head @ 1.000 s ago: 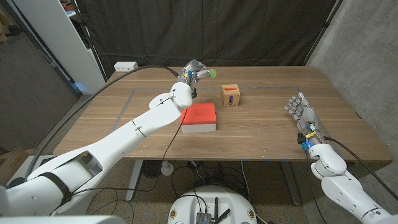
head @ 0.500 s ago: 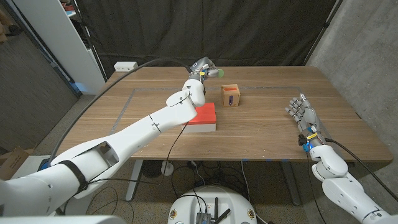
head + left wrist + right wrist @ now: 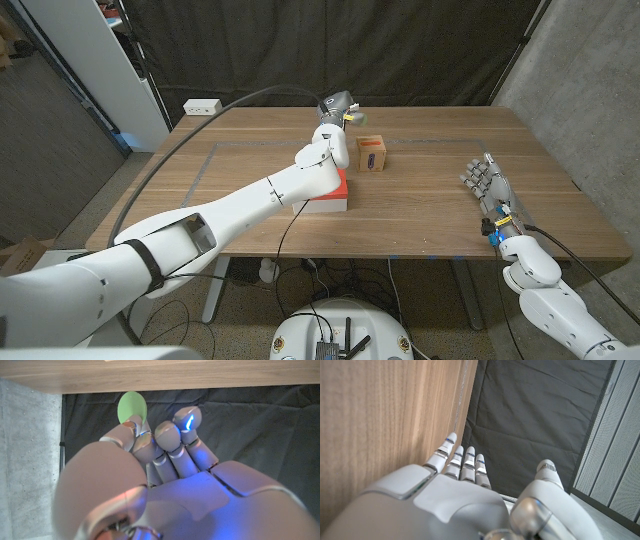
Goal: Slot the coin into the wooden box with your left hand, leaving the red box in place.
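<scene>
**Coin held high, closing on the wooden box slot**

Left hand raised above the far part of the surface; fingers curled in, thumb and a fingertip pinching the green coin; in the head view the coin pokes out of the hand toward 3 o'clock, edge-on detail too small to read; wrist view shows the disc face clearly, upper half free of the fingers.

Wooden box sits just at 4–5 o'clock of the hand, near but apart; dark upright mark visible on its front face; red box lies at 6 o'clock of the hand, under the left forearm, beside the wooden box but not touching it.

Right hand waits well apart at 3 o'clock near the surface's edge; fingers apart and straight, nothing in it; wrist view shows it along the wood grain.

Judgement: step in hand is carry-and-align, insertion not yet done. To do it well: bring the coin over the slot; turn the wrist so the disc's plane matches the slot's line; lower edge-first, free half leading; release only once the rim is inside. Keep the forearm lifted; a sagging elbow could nudge the red box; a skewed coin would likely jam or skate off the top.
</scene>
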Robot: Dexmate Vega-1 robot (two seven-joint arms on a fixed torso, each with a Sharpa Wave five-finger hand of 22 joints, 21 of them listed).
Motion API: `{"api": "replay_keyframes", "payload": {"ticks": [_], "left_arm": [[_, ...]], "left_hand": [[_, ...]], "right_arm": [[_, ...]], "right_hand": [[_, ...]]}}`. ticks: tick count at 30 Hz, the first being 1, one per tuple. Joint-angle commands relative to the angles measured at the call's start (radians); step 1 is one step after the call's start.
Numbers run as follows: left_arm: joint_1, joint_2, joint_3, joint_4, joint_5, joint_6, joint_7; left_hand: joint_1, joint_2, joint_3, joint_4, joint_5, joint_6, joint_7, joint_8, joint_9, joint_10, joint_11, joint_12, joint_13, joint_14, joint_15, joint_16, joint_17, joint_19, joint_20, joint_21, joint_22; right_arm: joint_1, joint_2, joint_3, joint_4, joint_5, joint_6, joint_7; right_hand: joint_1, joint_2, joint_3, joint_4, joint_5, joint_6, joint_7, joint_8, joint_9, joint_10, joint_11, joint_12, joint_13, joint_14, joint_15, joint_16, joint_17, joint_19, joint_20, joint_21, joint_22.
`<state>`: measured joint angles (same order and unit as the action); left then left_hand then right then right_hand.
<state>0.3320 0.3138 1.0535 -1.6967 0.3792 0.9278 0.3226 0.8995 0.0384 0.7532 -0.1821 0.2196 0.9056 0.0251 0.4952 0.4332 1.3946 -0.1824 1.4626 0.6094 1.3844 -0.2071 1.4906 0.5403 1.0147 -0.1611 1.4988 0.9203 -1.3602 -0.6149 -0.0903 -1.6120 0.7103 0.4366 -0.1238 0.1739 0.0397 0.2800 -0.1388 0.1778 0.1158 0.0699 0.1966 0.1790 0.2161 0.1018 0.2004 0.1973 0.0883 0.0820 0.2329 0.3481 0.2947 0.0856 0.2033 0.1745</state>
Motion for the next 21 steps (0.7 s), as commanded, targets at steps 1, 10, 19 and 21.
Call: {"api": "replay_keyframes", "payload": {"ticks": [1, 10, 19, 21], "left_arm": [[-0.082, -0.067, 0.088, 0.097, 0.065, 0.07, -0.055], [-0.114, -0.111, 0.126, 0.162, 0.077, 0.108, -0.073], [-0.131, -0.153, 0.148, 0.217, 0.063, 0.125, -0.077], [-0.134, -0.159, 0.151, 0.227, 0.057, 0.122, -0.079]], "left_hand": [[0.012, 0.002, 0.004, 0.001, 0.005, 0.147, 0.021, 0.006, 0.006, -0.002, -0.003, 0.006, 0.003, 0.01, -0.001, 0.004, 0.003, -0.001, -0.053, 0.006, 0.004], [0.015, -0.002, 0.003, 0.0, 0.006, 0.149, 0.017, 0.003, 0.006, -0.004, -0.005, 0.011, 0.006, 0.013, -0.001, 0.007, 0.003, -0.004, -0.053, 0.003, -0.001], [0.016, -0.003, 0.005, 0.001, 0.007, 0.152, 0.018, 0.001, 0.006, -0.002, -0.006, 0.009, -0.002, 0.011, -0.001, 0.006, 0.001, -0.007, -0.053, 0.002, 0.0], [0.016, -0.001, 0.005, 0.002, 0.007, 0.152, 0.019, 0.0, 0.007, -0.004, -0.005, 0.009, -0.001, 0.011, -0.001, 0.007, 0.003, -0.001, -0.053, 0.008, 0.006]], "right_arm": [[-0.001, -0.001, 0.002, 0.002, 0.006, -0.004, 0.005], [0.005, -0.003, 0.0, 0.006, 0.006, -0.009, 0.007], [0.017, 0.003, -0.006, 0.018, 0.009, -0.008, 0.011], [0.019, 0.004, -0.007, 0.022, 0.006, -0.004, 0.013]], "right_hand": [[0.006, 0.01, -0.001, -0.002, -0.001, 0.012, 0.0, -0.001, 0.006, 0.005, -0.001, 0.007, 0.005, 0.007, 0.002, 0.004, 0.002, 0.008, 0.001, -0.001, 0.003], [0.005, 0.01, -0.001, -0.002, -0.001, 0.012, 0.0, -0.001, 0.006, 0.004, -0.002, 0.006, 0.005, 0.008, 0.004, 0.004, 0.002, 0.009, 0.002, -0.001, 0.003], [0.006, 0.011, -0.001, -0.002, -0.001, 0.011, 0.0, -0.002, 0.006, 0.005, -0.001, 0.006, 0.005, 0.008, 0.004, 0.004, 0.002, 0.009, 0.002, -0.002, 0.003], [0.006, 0.011, -0.001, -0.002, -0.001, 0.011, 0.0, -0.002, 0.006, 0.005, -0.003, 0.006, 0.005, 0.008, 0.004, 0.004, 0.002, 0.009, 0.002, -0.002, 0.003]]}}
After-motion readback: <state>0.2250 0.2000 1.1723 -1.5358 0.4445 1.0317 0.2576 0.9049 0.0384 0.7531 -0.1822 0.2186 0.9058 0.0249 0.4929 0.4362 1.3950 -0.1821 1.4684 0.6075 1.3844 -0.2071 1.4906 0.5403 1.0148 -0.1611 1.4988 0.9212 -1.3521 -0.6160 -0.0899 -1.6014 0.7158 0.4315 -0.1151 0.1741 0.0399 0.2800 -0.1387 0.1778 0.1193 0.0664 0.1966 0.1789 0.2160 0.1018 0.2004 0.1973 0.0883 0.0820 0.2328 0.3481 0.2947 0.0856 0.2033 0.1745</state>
